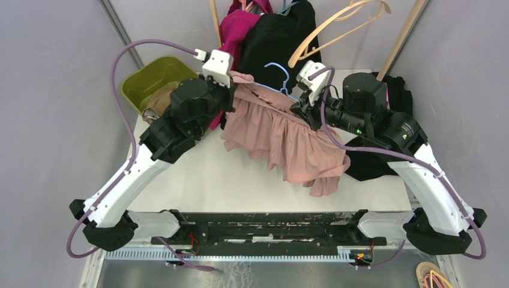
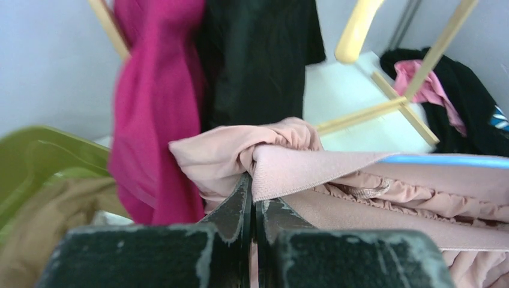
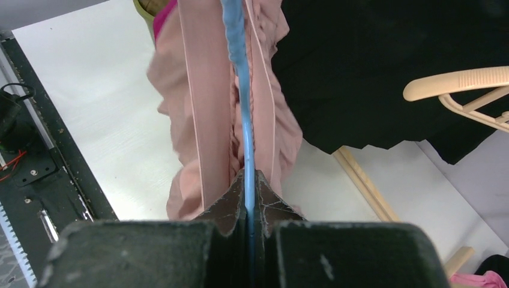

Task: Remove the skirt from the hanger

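while left tool (image 2: 252, 191) pinches skirt (image 1: 291, 137), right tool (image 3: 248, 187) hanger (image 3: 243, 108)

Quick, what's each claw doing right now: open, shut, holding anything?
Left claw: shut, pinching the waistband edge of the pink skirt.
Right claw: shut on the blue hanger.

Skirt (image 1: 288, 135): plain dusty pink, no print, waistband the same pink.
Hanger (image 3: 243, 108): light blue.
Desk (image 1: 228, 180): white.
Bin (image 1: 141, 75): olive green; tan cloth (image 1: 157, 101) inside.
Magenta garment (image 1: 237, 27) and black garment (image 1: 279, 39): both plain.
Spare hangers (image 1: 336, 21): pale wood tone.
Left tool (image 2: 252, 195) and right tool (image 3: 249, 183): black, scuffed grey-white.
Arm shells (image 1: 129, 180): white, with black joints.
Cables (image 1: 150, 41): purple.
Cloth heap (image 1: 366, 165): black; a pink piece (image 2: 429, 84) lies on it.
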